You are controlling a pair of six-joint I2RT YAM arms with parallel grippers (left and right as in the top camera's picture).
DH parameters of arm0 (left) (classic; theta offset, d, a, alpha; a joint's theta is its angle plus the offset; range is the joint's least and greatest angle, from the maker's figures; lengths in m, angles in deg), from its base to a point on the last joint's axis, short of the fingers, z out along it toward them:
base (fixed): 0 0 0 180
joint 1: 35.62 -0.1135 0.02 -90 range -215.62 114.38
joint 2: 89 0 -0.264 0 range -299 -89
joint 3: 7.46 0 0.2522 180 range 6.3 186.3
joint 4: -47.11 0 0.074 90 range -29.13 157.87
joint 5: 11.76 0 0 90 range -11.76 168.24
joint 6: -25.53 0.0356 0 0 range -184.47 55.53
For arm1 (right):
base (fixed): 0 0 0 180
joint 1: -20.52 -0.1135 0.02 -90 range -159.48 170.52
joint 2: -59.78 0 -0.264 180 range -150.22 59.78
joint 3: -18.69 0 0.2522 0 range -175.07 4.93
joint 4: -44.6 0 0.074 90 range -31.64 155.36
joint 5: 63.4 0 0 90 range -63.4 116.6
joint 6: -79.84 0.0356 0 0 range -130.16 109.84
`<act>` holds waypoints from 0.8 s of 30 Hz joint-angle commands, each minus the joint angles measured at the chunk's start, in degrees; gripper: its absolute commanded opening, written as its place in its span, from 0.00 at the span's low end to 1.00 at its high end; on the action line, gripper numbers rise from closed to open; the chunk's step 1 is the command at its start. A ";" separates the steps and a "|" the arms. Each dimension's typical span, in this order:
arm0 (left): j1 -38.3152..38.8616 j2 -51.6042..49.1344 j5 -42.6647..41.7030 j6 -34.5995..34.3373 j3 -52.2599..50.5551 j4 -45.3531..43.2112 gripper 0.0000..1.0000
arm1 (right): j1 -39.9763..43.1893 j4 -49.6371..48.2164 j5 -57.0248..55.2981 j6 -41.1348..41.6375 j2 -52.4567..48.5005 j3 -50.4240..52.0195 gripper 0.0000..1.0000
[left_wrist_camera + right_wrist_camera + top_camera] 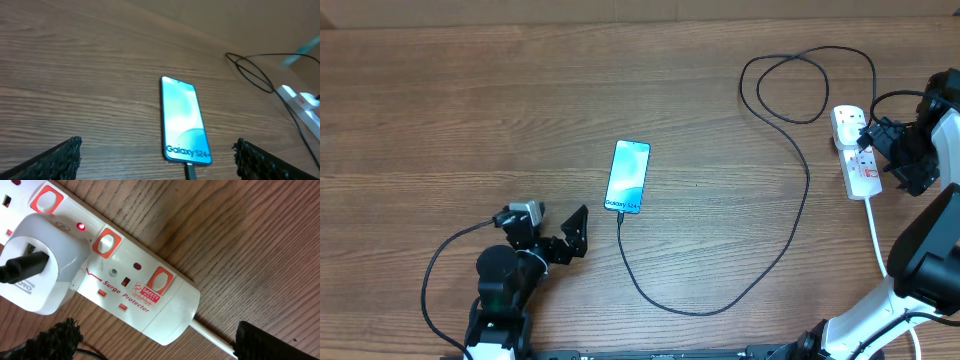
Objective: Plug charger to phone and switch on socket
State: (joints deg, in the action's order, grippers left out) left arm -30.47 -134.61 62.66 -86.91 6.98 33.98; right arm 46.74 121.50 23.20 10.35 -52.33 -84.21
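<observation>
Socket (167,317), lamp (80,226) lit: the open right claw (888,152) hovering close could nudge its switch (106,242) off; left claw (550,225) open too.

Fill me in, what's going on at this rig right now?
Two arms are on a phone-charging job. The cable looks plugged into the bottom of the phone and runs to a white adapter seated in the socket. A red light glows beside the adapter, so that outlet looks switched on. The right claw hangs open over the socket, gripping nothing. The left claw sits open short of the phone, holding nothing.
</observation>
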 commanded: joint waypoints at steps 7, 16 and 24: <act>-0.37 6.38 9.01 -0.26 -0.39 6.95 1.00 | -0.11 -0.02 -0.33 -0.44 1.31 -0.61 1.00; -0.37 26.16 15.19 4.33 -0.39 26.43 1.00 | -0.11 -0.02 -0.33 -0.44 1.31 -0.61 1.00; -0.37 39.82 15.76 12.33 -0.42 31.39 1.00 | -0.11 -0.02 -0.31 -0.44 1.31 -0.61 1.00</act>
State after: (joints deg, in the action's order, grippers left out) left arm -30.47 -98.92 77.26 -80.83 6.77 65.19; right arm 46.72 121.54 23.18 10.33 -52.33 -84.21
